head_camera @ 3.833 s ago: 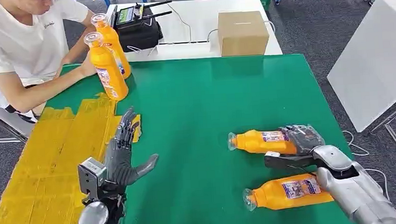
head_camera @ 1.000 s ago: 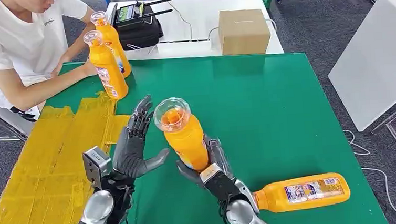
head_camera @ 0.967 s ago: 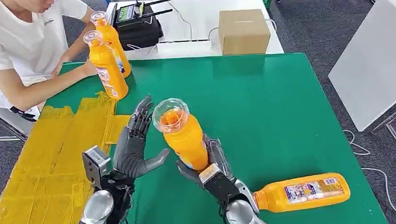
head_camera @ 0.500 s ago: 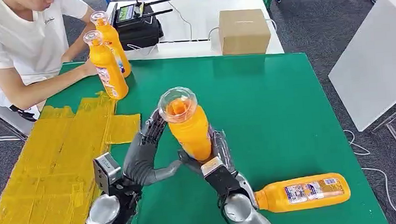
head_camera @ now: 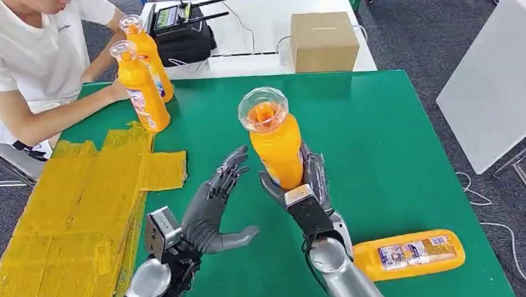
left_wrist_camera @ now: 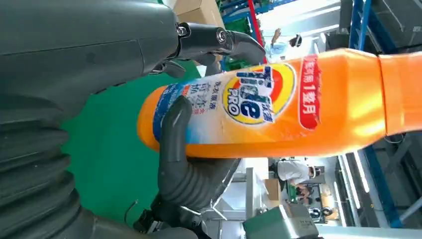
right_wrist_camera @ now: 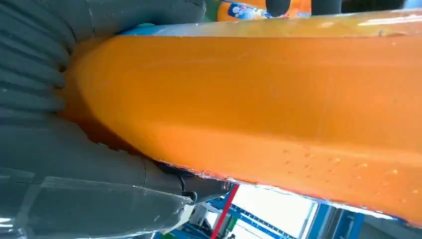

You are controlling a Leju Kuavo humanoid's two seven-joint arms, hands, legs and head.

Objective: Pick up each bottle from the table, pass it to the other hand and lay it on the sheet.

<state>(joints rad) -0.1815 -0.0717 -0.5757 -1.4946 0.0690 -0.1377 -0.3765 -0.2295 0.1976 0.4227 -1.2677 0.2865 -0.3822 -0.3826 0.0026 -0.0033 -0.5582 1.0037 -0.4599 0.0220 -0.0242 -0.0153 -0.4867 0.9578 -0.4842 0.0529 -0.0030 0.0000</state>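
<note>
The right hand (head_camera: 303, 187) grips an orange bottle (head_camera: 276, 147) upright above the green table (head_camera: 371, 134). The left hand (head_camera: 212, 211) waits beside it, fingers spread, holding nothing.

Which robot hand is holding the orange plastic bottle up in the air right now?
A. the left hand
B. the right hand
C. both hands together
B: the right hand grips the upright orange plastic bottle, while the left hand is spread beside it, apart.

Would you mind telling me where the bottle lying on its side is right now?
In the head view, the lying orange bottle rests on the green table near its front right corner, just right of the right arm.
</note>
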